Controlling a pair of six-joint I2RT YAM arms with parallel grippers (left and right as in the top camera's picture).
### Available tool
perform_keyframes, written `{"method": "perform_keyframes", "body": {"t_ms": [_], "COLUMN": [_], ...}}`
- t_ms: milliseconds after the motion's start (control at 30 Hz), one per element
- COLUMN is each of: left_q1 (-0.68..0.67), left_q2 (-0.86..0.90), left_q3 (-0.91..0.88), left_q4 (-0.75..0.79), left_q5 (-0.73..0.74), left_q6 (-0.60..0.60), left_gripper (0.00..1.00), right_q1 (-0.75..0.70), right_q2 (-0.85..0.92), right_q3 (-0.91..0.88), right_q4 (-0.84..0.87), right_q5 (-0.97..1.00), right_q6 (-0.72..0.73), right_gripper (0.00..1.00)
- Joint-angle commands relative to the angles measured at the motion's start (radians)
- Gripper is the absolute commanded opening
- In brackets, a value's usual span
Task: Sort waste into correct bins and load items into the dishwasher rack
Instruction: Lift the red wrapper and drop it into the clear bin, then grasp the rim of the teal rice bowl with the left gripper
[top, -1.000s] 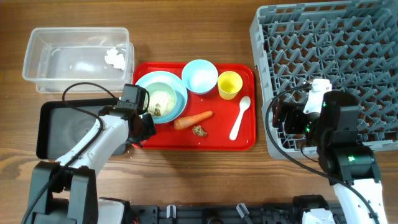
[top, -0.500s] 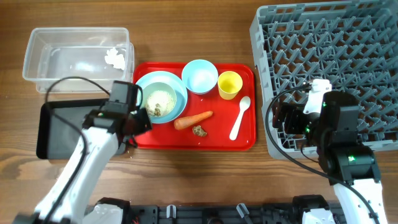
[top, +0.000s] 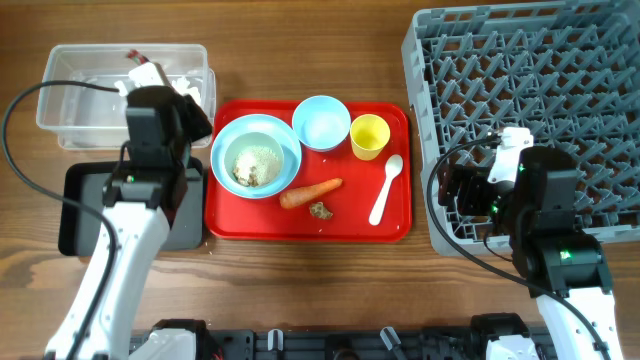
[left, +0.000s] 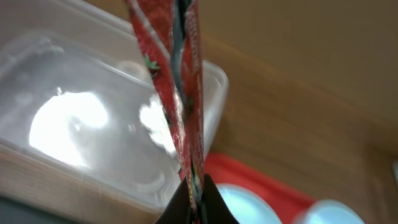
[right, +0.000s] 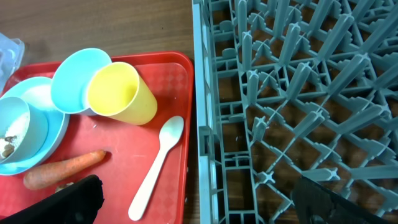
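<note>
My left gripper (top: 150, 84) hangs over the clear tub (top: 70, 100), shut on the red crinkled wrapper (left: 177, 93), which stands up from its fingertips (left: 208, 202). The white tissue (left: 155, 118) lies in that tub. The black tray (top: 75, 205) sits in front of the tub. On the red tray (top: 300, 232) a wide light-blue dish (top: 282, 140) holds a small bowl with rice-like crumbs (top: 252, 163). Beside it are another bowl (top: 321, 122), the yellow cup (top: 369, 136), white spoon (top: 386, 188), carrot (top: 310, 192) and brown scrap (top: 321, 210). My right gripper (right: 199, 208) is open over the left edge of the grey rack (top: 530, 110).
The left arm's black cable loops over the table's left side and across the clear tub. The red tray lies between the bins and the rack, with a narrow strip of wood on each side.
My left arm has swung from the red tray's front-left corner back and left to above the clear tub, carrying the wrapper. The right arm has not moved.
</note>
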Motion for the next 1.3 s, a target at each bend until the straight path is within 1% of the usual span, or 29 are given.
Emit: {"method": "perform_keyframes", "body": {"t_ms": [0,200,233,267,300,333,367,400,500,533,633,700,767,833,867,967,1033,1067,1100,1133,1233,1267], "left_q1": [0.074,0.121,0.122,0.122,0.122,0.122,0.122,0.122,0.122,0.122,0.121,0.114,0.096,0.074,0.047,0.001,-0.037,-0.059,-0.082,-0.106,-0.167,-0.187], "left_q2": [0.116,0.276,0.288,0.293,0.293,0.291,0.282,0.275,0.237,0.223,0.18,0.15,0.124,0.112,0.111,0.112,0.112,0.113,0.113,0.113,0.113,0.113], "left_q3": [0.008,0.008,0.008,0.008,0.008,0.008,0.008,0.009,0.021,0.023,0.027,0.027,0.026,0.026,0.026,0.026,0.026,0.026,0.026,0.026,0.026,0.026], "left_q4": [0.116,0.251,0.261,0.273,0.285,0.299,0.314,0.317,0.297,0.288,0.22,0.137,0.011,-0.087,-0.182,-0.31,-0.368,-0.385,-0.393,-0.393,-0.379,-0.37], "left_q5": [-0.024,-0.024,-0.024,-0.024,-0.024,-0.024,-0.024,-0.024,0.004,0.027,0.09,0.173,0.276,0.338,0.37,0.374,0.374,0.373,0.373,0.368,0.324,0.308], "left_q6": [0.026,0.026,0.026,0.026,0.026,0.026,0.027,0.026,0.03,0.03,0.029,0.029,0.029,0.029,0.029,0.025,0.024,0.025,0.026,0.026,0.026,0.026], "left_gripper": [0.04,0.04,0.04,0.09,0.22,0.48,0.58,0.59,0.6,0.62,0.62,0.61,0.61,0.61,0.61,0.62,0.59,0.54,0.52,0.52,0.57,0.57], "right_q1": [-0.001,-0.001,-0.001,-0.001,-0.001,-0.001,-0.001,-0.001,-0.001,-0.001,-0.001,-0.001,-0.001,-0.001,-0.001,-0.001,-0.001,-0.001,-0.001,-0.001,-0.001,-0.001], "right_q2": [-0.002,-0.003,-0.003,-0.003,-0.002,-0.002,-0.002,-0.002,-0.002,-0.002,-0.002,-0.002,-0.002,-0.002,-0.002,0.005,0.013,0.018,0.024,0.028,0.037,0.038], "right_q3": [0.027,0.027,0.027,0.027,0.027,0.027,0.027,0.027,0.027,0.027,0.027,0.027,0.027,0.027,0.027,0.027,0.027,0.027,0.027,0.027,0.027,0.027], "right_q4": [0.002,0.001,0.0,-0.002,-0.005,-0.006,-0.006,-0.006,-0.006,-0.005,-0.004,-0.004,-0.005,-0.005,-0.003,-0.004,-0.004,-0.004,-0.005,-0.004,-0.005,-0.006], "right_q5": [0.01,0.01,0.01,0.01,0.01,0.01,0.01,0.01,0.01,0.01,0.01,0.01,0.01,0.01,0.01,0.01,0.01,0.01,0.01,0.01,0.01,0.01], "right_q6": [-0.012,-0.012,-0.012,-0.012,-0.013,-0.013,-0.013,-0.013,-0.013,-0.013,-0.014,-0.014,-0.013,-0.013,-0.013,-0.013,-0.013,-0.013,-0.013,-0.013,-0.013,-0.011], "right_gripper": [1.0,1.0,1.0,1.0,1.0,1.0,1.0,1.0,1.0,1.0,1.0,1.0,1.0,1.0,1.0,1.0,1.0,1.0,1.0,1.0,1.0,1.0]}}
